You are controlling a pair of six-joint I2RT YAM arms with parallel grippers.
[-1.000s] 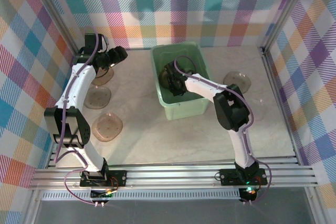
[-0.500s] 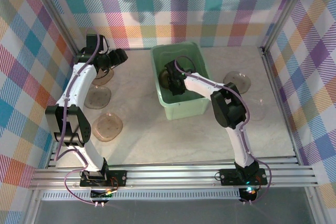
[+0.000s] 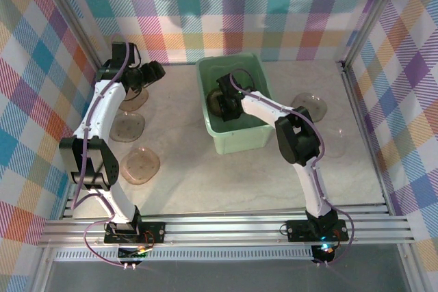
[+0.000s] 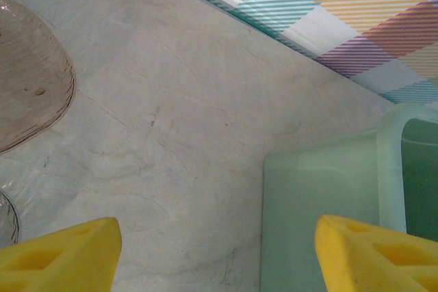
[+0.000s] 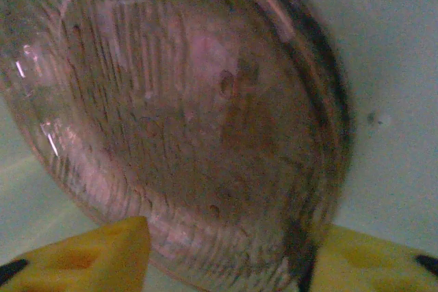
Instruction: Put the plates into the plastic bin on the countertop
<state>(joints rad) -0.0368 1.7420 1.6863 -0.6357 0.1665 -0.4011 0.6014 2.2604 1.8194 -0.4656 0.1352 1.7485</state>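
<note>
The mint-green plastic bin stands at the back middle of the countertop. My right gripper reaches down inside it and is open. Close in front of it, a smoky-brown plate leans against the bin's pale green wall, its lower rim between the spread yellow fingers. Three more plates lie on the countertop at the left, another two right of the bin. My left gripper hovers open and holding nothing over bare marble beside the bin's left wall, a plate to its left.
Plaid walls enclose the countertop at the back and on both sides, with metal posts in the corners. The aluminium rail holding both arm bases runs along the near edge. Open marble lies between the bin and the rail.
My right gripper has gone from shut to open inside the bin, letting go of the plate. The left arm has hardly shifted.
</note>
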